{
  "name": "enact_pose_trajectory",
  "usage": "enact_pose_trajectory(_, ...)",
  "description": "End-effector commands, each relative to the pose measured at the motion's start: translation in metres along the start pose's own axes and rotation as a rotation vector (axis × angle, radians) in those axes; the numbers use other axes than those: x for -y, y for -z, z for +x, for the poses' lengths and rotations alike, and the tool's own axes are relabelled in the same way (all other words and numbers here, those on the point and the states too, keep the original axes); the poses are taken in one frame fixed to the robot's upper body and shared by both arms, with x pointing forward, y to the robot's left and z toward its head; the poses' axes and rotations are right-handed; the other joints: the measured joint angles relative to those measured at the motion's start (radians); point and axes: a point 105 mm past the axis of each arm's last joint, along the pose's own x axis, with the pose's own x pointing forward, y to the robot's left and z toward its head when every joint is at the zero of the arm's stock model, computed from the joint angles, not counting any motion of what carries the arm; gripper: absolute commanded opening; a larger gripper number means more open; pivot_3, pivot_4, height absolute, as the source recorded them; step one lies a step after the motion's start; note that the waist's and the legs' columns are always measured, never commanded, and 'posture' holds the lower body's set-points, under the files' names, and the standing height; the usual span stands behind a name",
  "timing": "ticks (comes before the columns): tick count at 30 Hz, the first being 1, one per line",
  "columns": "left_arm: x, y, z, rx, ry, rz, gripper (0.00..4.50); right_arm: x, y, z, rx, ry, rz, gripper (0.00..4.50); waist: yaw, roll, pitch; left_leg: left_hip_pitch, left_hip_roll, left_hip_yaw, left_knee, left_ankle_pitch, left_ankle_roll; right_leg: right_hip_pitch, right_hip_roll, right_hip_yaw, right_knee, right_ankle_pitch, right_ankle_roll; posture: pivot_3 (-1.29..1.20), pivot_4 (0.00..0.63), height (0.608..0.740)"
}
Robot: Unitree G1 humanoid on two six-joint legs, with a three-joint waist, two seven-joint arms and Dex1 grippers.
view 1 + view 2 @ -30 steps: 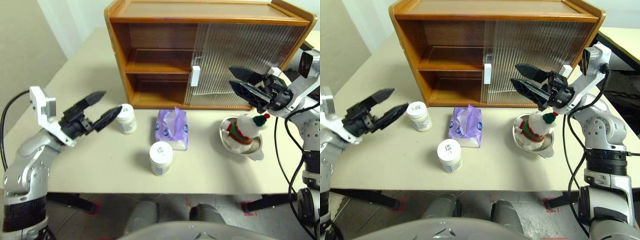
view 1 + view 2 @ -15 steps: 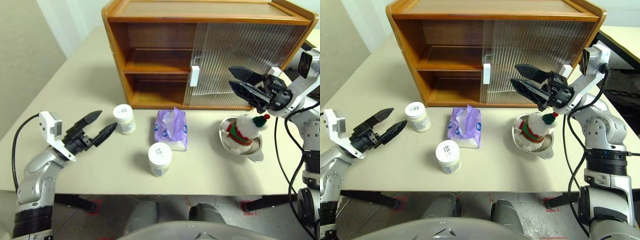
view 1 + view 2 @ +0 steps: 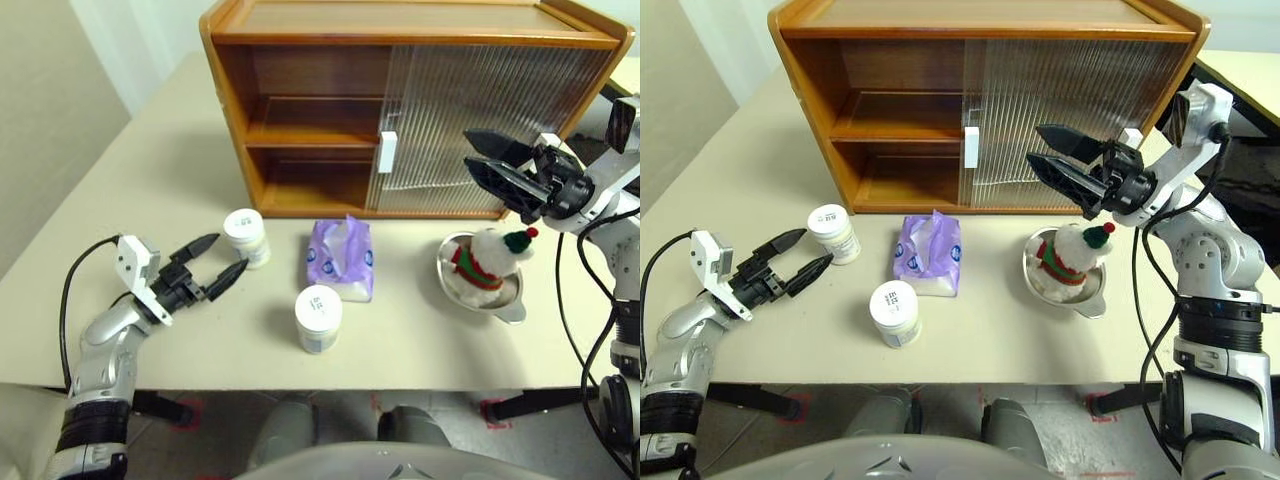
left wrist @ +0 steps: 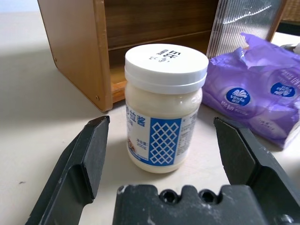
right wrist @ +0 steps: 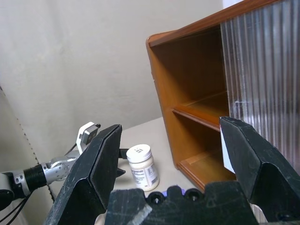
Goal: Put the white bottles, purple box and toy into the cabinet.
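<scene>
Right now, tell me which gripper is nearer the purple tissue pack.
Left. The left gripper sits low beside a white bottle, just left of the purple tissue pack; the right gripper hovers above the toy.

Two white bottles stand on the table: one [image 3: 246, 236] nearer the cabinet [image 3: 300, 110], the other [image 3: 318, 318] nearer the table's front edge. There is one purple box [image 3: 342, 260], one toy [image 3: 487, 260] in one metal bowl [image 3: 512, 303], and one cabinet with one shelf [image 3: 310, 135] and two white handles [image 3: 388, 152] visible.
</scene>
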Motion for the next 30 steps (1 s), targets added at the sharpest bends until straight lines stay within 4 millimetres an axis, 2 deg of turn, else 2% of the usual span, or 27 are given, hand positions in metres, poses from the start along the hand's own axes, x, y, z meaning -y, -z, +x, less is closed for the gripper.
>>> enact_pose_trajectory(1, 0.003, 0.012, 0.003, -0.021, 0.022, 0.002, 4.49, -0.004, -0.004, 0.0, 0.001, -0.008, -0.011, 4.5, -0.001, 0.0, 0.0, 0.0, 0.0, 0.0, -0.001, 0.0, 0.0, 0.0, 0.0, 0.0, 0.0, 0.0, 0.0, 0.07, 0.0, 0.74)
enact_pose_trajectory(11, 0.002, 0.021, 0.014, -0.013, 0.04, -0.01, 4.49, -0.004, -0.007, -0.001, 0.0, 0.003, -0.019, 4.5, -0.007, 0.0, 0.0, 0.0, 0.0, 0.0, -0.004, 0.0, 0.0, -0.001, 0.0, -0.001, -0.002, 0.0, 0.0, 0.06, 0.0, 0.74)
enact_pose_trajectory(20, 0.003, 0.017, 0.027, 0.006, 0.054, -0.009, 4.49, -0.005, -0.006, -0.003, -0.001, 0.01, -0.019, 4.5, -0.026, 0.0, -0.001, 0.0, 0.0, 0.001, -0.005, 0.0, 0.0, -0.001, 0.0, -0.001, -0.002, 0.0, 0.0, 0.05, 0.0, 0.74)
enact_pose_trajectory(26, 0.005, 0.017, 0.029, 0.004, 0.066, -0.01, 4.49, -0.005, -0.007, -0.003, 0.003, 0.014, -0.025, 4.5, -0.03, -0.001, -0.001, 0.001, 0.0, 0.001, -0.005, 0.0, 0.0, -0.001, 0.001, -0.001, -0.001, 0.0, 0.0, 0.05, 0.0, 0.74)
enact_pose_trajectory(28, 0.004, 0.017, 0.028, 0.001, 0.06, -0.009, 4.12, -0.005, -0.007, -0.003, 0.002, 0.015, -0.026, 4.5, -0.029, -0.001, -0.001, 0.001, 0.0, 0.001, -0.005, 0.0, 0.0, -0.001, 0.001, -0.001, -0.001, 0.0, 0.0, 0.05, 0.0, 0.74)
enact_pose_trajectory(30, 0.002, 0.017, 0.023, -0.008, 0.05, -0.008, 3.49, -0.005, -0.007, -0.003, 0.004, 0.017, -0.027, 4.5, -0.029, -0.001, -0.001, 0.001, 0.0, 0.002, -0.005, 0.0, 0.0, -0.001, 0.001, -0.001, -0.001, 0.001, 0.0, 0.05, 0.0, 0.74)
